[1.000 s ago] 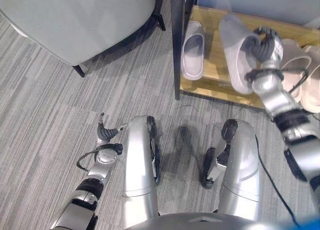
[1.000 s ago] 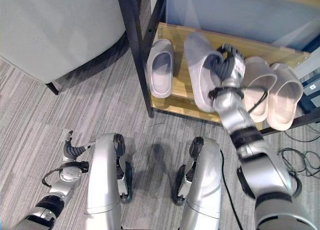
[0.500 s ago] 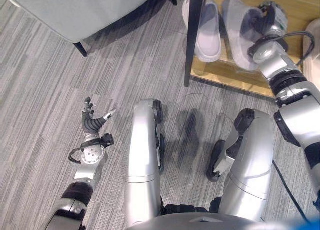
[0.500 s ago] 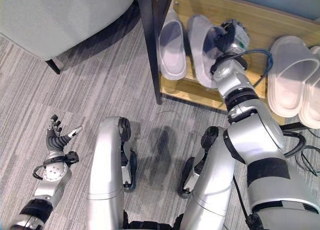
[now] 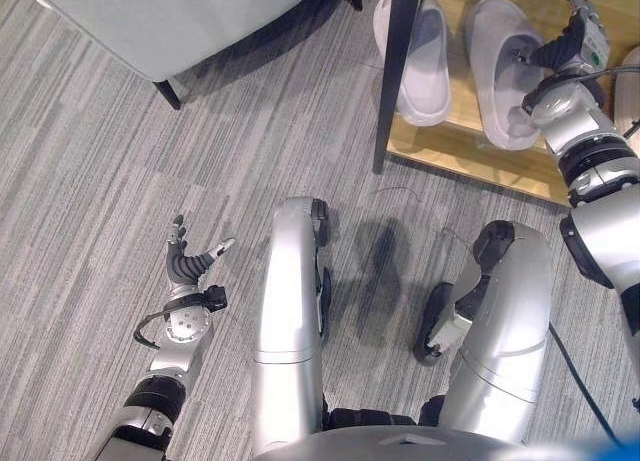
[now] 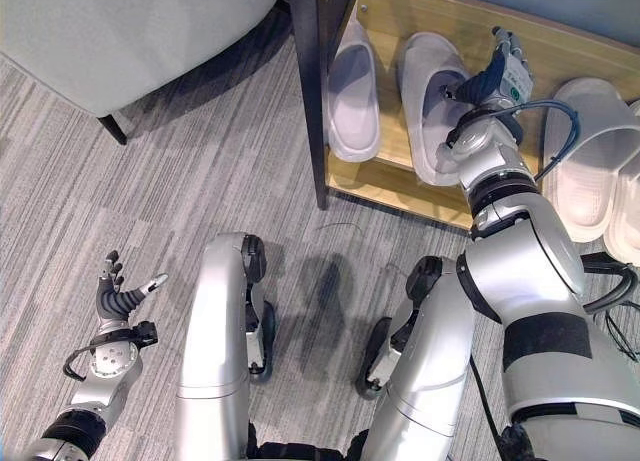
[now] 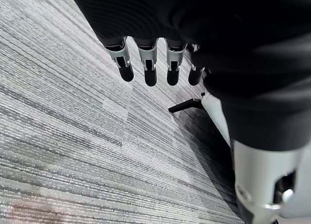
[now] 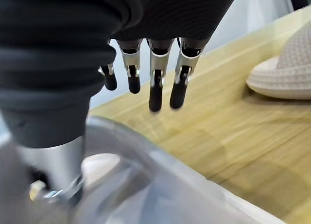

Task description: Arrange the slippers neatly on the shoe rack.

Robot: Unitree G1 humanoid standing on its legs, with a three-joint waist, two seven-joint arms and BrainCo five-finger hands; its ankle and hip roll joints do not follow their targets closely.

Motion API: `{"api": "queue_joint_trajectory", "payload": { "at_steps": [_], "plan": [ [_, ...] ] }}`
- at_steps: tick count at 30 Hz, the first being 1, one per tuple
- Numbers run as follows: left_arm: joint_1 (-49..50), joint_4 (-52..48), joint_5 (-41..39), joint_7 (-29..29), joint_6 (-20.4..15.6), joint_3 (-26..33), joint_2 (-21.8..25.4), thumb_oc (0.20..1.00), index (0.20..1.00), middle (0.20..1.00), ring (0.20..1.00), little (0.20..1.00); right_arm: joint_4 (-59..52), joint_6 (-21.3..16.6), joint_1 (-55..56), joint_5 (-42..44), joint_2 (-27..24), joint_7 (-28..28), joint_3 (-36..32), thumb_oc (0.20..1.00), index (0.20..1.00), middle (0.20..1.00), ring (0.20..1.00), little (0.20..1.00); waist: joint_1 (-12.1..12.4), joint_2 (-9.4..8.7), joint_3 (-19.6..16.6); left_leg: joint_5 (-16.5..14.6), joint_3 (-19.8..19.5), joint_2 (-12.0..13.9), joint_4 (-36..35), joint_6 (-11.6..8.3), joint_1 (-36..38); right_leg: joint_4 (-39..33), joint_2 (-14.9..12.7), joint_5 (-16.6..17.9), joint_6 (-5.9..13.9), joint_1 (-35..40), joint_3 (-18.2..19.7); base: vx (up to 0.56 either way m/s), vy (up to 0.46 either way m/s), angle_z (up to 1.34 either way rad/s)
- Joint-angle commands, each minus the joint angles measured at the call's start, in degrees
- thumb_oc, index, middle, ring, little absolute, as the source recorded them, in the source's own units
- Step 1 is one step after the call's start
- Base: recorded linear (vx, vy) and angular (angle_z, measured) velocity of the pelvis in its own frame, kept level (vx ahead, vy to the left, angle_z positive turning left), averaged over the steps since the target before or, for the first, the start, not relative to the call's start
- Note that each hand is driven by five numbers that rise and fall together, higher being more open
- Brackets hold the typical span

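The right hand (image 6: pixel 492 76), fingers released, hovers just beside the grey slipper (image 6: pixel 432 101), which lies lengthwise on the shoe rack (image 6: pixel 400 186).

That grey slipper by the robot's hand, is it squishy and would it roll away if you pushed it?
The grey slipper looks thick and moulded, so probably soft yet shape-keeping. It lies flat on the wooden shelf, so it would likely slide, not roll. Probably light: the right hand has open fingers beside it.

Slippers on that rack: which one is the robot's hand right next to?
The second grey slipper from the rack's black post, beside the right hand. Its grey twin lies by the post; the beige slippers lie on the hand's other side.
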Motion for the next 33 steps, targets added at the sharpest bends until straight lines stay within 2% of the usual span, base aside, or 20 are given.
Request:
{"api": "queue_joint_trajectory", "payload": {
  "at_steps": [1,6,12,13,19,22,26,29,33],
  "plan": [
    [1.32,-2.41,-0.87,-0.10,-2.26,-0.78,1.01,1.000,1.000,1.000,1.000,1.000,1.62,-2.34,-3.76,1.91,-1.50,-0.99,-1.19,1.000,1.000,1.000,1.000,1.000,2.37,-1.05,-2.33,1.41,-11.04,-2.50,-2.63,-3.11,0.83,0.17,-1.85,4.34,1.71,0.77,8.13,0.00,0.000,0.00],
    [0.65,-1.05,-1.44,-0.17,-1.54,-0.92,-0.34,1.000,1.000,1.000,1.000,1.000,-6.80,-3.96,-0.05,3.67,-0.78,-4.92,-3.92,1.000,1.000,1.000,1.000,1.000,1.42,-1.87,-2.58,1.33,-10.93,-2.43,-2.71,-3.49,0.83,-0.10,-1.67,4.46,1.71,1.00,8.30,0.00,0.000,0.00],
    [0.44,-0.76,-1.47,-0.07,-0.89,-1.03,-0.94,1.000,1.000,1.000,1.000,1.000,-16.79,-3.57,2.97,5.12,-0.21,-7.49,-7.04,1.000,1.000,1.000,1.000,1.000,0.69,-2.25,-2.06,1.32,-10.94,-2.39,-2.13,-3.70,0.83,0.16,-1.52,4.63,1.64,0.97,8.53,0.00,0.000,0.00],
    [0.61,-1.13,-1.05,0.19,-0.54,-0.88,-1.08,1.000,1.000,1.000,1.000,1.000,-21.69,-3.02,4.21,3.85,0.08,-9.02,-8.22,1.000,1.000,1.000,1.000,1.000,0.35,-2.40,-1.92,1.26,-10.82,-2.27,-1.97,-3.73,0.83,0.24,-1.62,4.72,1.62,0.95,8.57,0.00,0.000,0.00],
    [1.10,-1.90,-1.08,-0.57,0.15,-0.39,-1.23,1.000,1.000,1.000,1.000,1.000,-32.14,-0.98,6.45,-1.41,0.31,-11.37,-11.32,1.000,1.000,1.000,1.000,1.000,0.03,-2.43,-1.28,1.16,-10.72,-2.36,-1.51,-3.70,0.83,0.48,-1.61,4.73,1.67,1.03,8.64,0.00,0.000,0.00],
    [0.86,-2.16,-1.33,-2.05,0.48,-0.11,-0.64,1.000,1.000,1.000,1.000,1.000,-30.17,-1.92,5.67,1.93,1.40,-6.61,-11.13,1.000,1.000,1.000,1.000,1.000,0.55,-2.38,-1.08,1.34,-10.72,-2.59,-1.10,-3.76,0.83,0.93,-1.52,4.84,1.80,0.95,8.96,0.00,0.000,0.00],
    [0.67,-2.49,-1.34,-3.77,-0.18,-0.48,0.31,1.000,1.000,1.000,1.000,1.000,-23.13,-2.63,2.80,0.76,2.33,-0.41,-5.86,1.000,1.000,1.000,1.000,1.000,1.65,-2.20,-0.62,1.75,-10.89,-3.03,-1.28,-3.78,0.83,0.73,-1.72,5.15,2.00,1.16,9.42,0.00,0.000,0.00],
    [0.33,-1.35,-1.93,-3.99,-0.77,-0.72,0.21,1.000,1.000,1.000,1.000,1.000,-18.73,-3.06,0.82,-0.93,3.54,1.24,-2.55,1.000,1.000,1.000,1.000,1.000,2.32,-2.31,-0.54,1.87,-11.04,-3.25,-1.40,-3.79,0.83,0.52,-1.91,5.32,2.01,1.24,9.56,-0.01,0.010,0.03],
    [0.27,-0.05,-2.62,-4.32,-1.31,-1.28,0.24,1.000,1.000,1.000,1.000,1.000,-15.23,-3.19,-1.31,-3.68,4.28,0.71,0.23,1.000,1.000,1.000,1.000,1.000,2.97,-2.62,-0.43,1.93,-11.38,-3.48,-1.51,-3.97,0.83,0.40,-2.00,5.31,2.08,1.45,9.82,0.00,0.005,0.01]
  ]
}}
